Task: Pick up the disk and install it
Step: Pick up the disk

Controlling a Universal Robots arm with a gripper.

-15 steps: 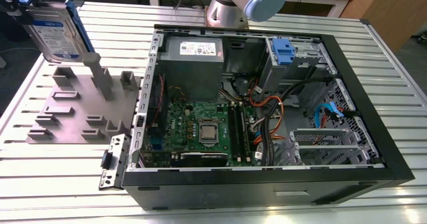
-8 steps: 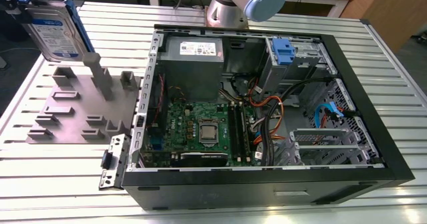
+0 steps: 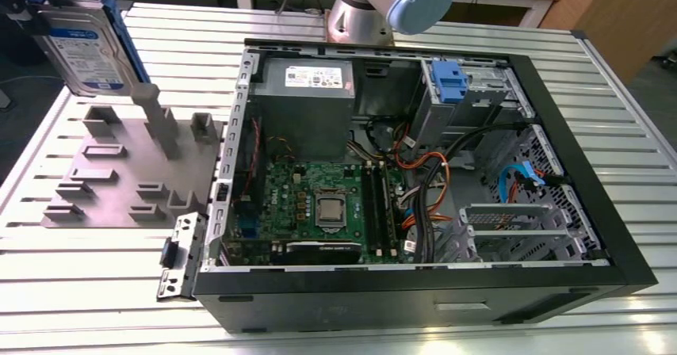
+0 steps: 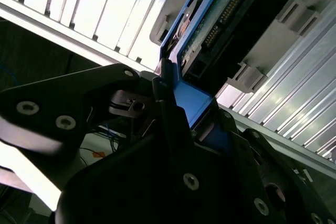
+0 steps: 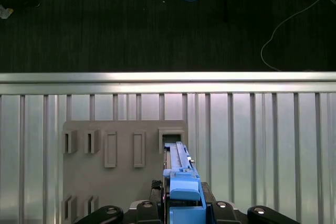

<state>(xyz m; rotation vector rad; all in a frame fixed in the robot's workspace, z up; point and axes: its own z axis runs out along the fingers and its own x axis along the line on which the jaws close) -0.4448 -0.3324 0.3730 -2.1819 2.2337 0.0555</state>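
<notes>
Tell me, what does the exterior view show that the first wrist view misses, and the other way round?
Exterior view: the open computer case with its green circuit board, and the arm behind it. First wrist view: the dark floor beyond the table's edge. Both share the disk in its blue frame, seen edge-on from the wrist, the grey holder plate and the ribbed metal table.

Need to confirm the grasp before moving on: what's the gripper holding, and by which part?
The gripper holds the disk, clamped on the end of its blue carrier frame.

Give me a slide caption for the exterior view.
Gripper holding the disk on edge at the grey fixture, beside an open computer case.
</notes>
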